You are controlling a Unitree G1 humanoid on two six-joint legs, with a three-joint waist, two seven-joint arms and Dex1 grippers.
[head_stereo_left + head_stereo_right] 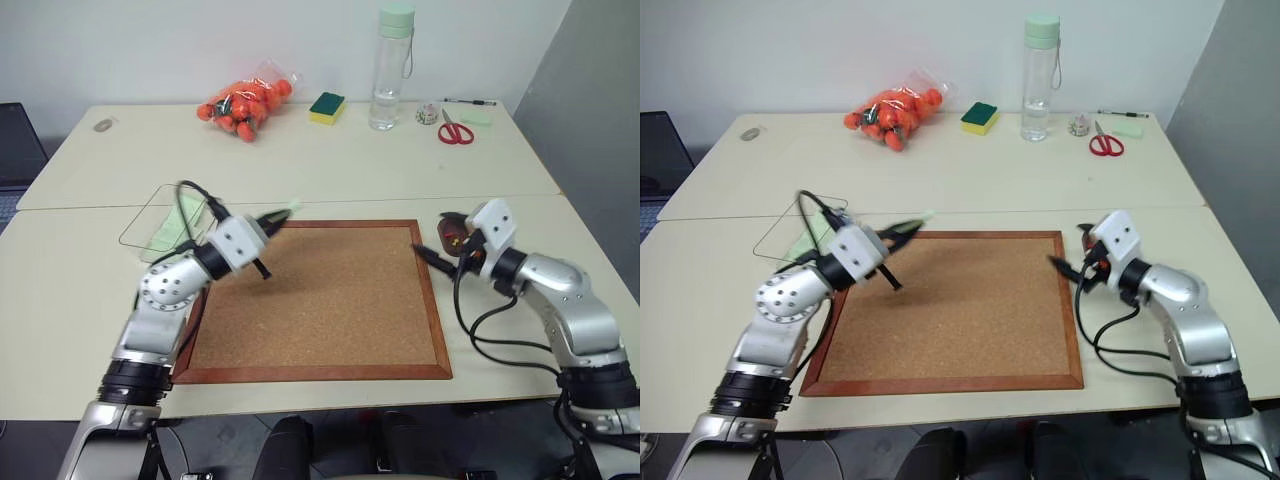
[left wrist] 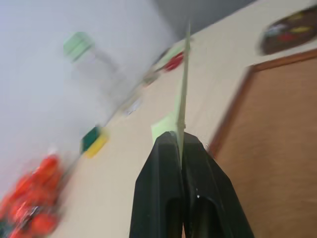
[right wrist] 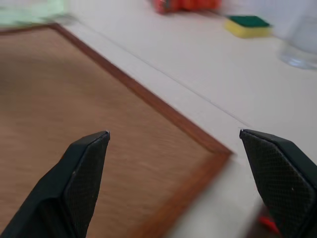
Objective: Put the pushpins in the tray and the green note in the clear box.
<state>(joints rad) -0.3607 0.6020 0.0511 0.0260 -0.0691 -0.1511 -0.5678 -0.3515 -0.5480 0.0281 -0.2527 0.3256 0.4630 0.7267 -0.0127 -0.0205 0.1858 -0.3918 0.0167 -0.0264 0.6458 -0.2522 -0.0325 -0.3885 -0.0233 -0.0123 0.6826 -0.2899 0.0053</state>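
My left gripper (image 1: 277,216) is shut on the green note (image 1: 291,207), held off the table over the corkboard's far left corner. The note stands edge-on between the fingers (image 2: 168,163) in the left wrist view. To its left lies the clear box (image 1: 140,222), with a pale green patch inside. The tray (image 1: 447,220) sits by the board's far right corner. Blurred red and yellow specks, the pushpins (image 2: 287,35), lie in it. My right gripper (image 3: 174,133) is open and holds nothing, hovering over the board's right edge just in front of the tray.
A framed corkboard (image 1: 320,300) fills the near table. Along the far edge stand a bag of orange things (image 1: 245,105), a green-and-yellow sponge (image 1: 327,107), a water bottle (image 1: 392,70) and red scissors (image 1: 455,131).
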